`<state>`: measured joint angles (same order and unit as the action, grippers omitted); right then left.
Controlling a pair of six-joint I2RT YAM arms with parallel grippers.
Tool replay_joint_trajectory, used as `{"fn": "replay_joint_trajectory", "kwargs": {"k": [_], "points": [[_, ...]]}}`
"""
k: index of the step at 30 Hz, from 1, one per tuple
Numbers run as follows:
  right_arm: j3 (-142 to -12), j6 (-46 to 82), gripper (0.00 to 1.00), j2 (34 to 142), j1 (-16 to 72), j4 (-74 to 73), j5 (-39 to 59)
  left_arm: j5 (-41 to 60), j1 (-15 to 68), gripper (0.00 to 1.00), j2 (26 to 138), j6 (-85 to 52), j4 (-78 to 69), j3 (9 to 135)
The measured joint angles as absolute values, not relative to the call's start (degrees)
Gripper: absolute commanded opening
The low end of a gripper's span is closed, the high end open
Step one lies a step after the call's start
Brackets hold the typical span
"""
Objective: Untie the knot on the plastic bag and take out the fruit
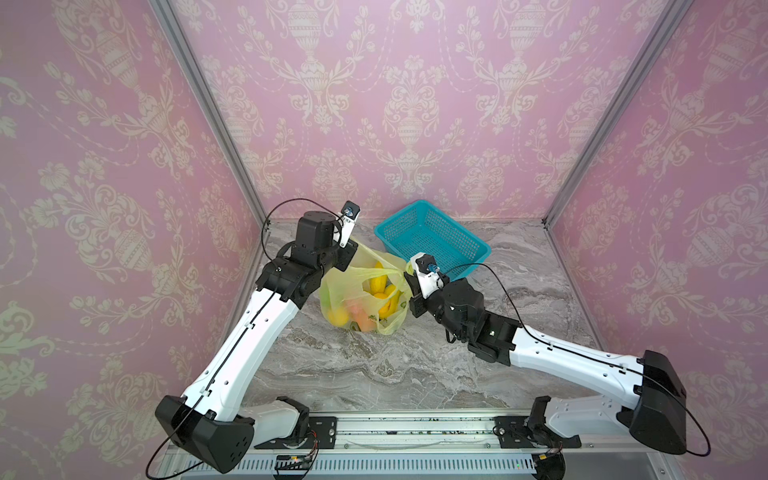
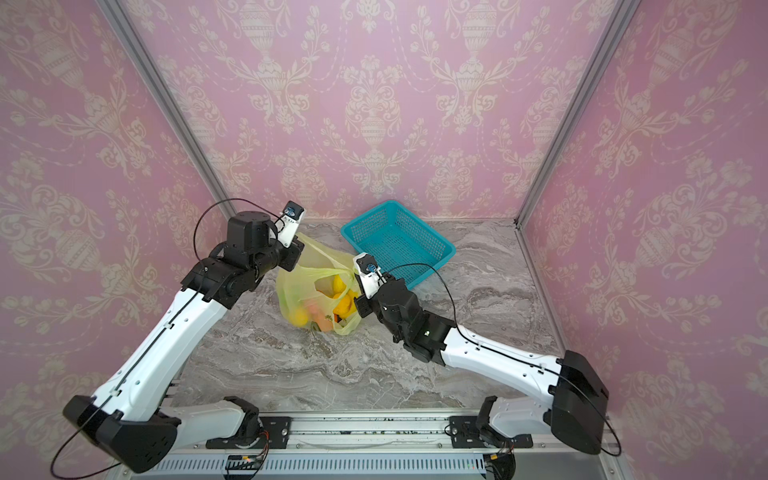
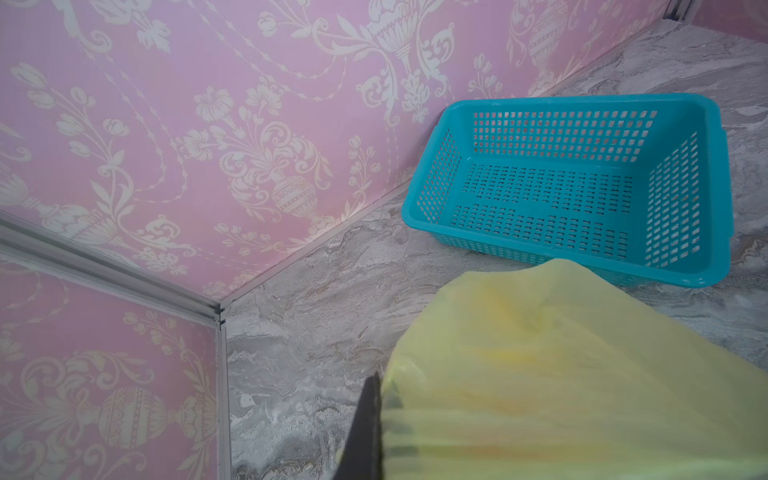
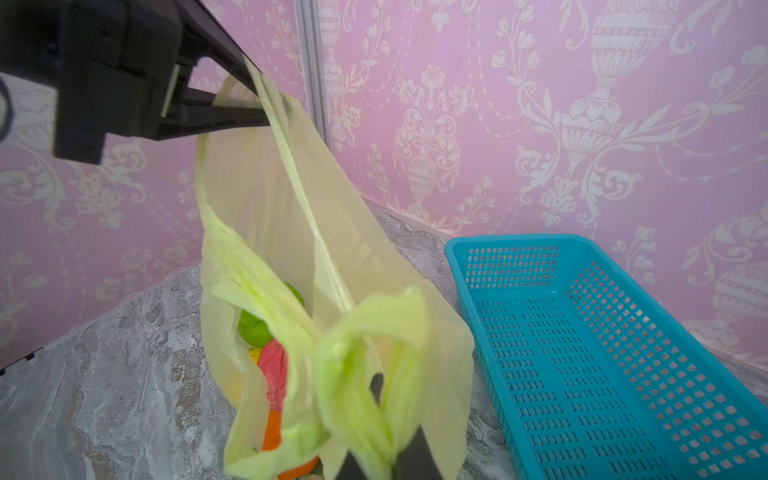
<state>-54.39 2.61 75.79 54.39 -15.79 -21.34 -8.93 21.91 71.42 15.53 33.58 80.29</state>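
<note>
**Widening the opened bag mouth**

Hold the left gripper (image 4: pixel 266 104) pinched on one handle (image 4: pixel 293 166) of the plastic bag (image 1: pixel 343 291), raised. Hold the right gripper (image 4: pixel 386 461) clamped on the other loop. Draw apart slowly, without tearing thin film or dragging across the surface (image 1: pixel 374 365). Slung between both grippers with gaping mouth, no knot to be seen. Fruit (image 1: pixel 380 296) heaped low inside, beneath both.
</note>
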Motion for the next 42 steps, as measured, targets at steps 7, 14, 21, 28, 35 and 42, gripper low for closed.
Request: {"fn": "replay_joint_trajectory", "kwargs": {"k": [7, 14, 21, 28, 35, 42], "points": [[-54.39, 3.18, 0.08, 83.9, 50.26, -16.84, -17.87, -10.33, 21.56, 0.0, 67.51, 13.06, 32.42, 68.53], [-52.21, 3.38, 0.29, 81.82, 48.86, -17.26, -18.33, -7.64, 21.08, 0.0, 65.63, 10.87, 28.58, 65.56], [-49.74, 3.2, 0.53, 76.16, 48.71, -14.98, -20.36, -2.26, 20.78, 0.0, 63.59, 7.86, 25.98, 65.06], [-46.72, 6.07, 0.65, 59.13, 48.01, -10.57, -20.88, -2.15, 20.08, 0.0, 67.2, 6.26, 27.18, 66.24], [-45.6, 8.38, 0.67, 54.59, 45.15, -10.09, -20.78, -2.33, 20.03, 0.0, 67.51, 6.26, 27.44, 66.5], [-47.68, 12.69, 0.67, 62.98, 35.9, -3.77, -18.13, -3.16, 20.03, 0.0, 67.51, 5.87, 27.46, 66.5]]}}
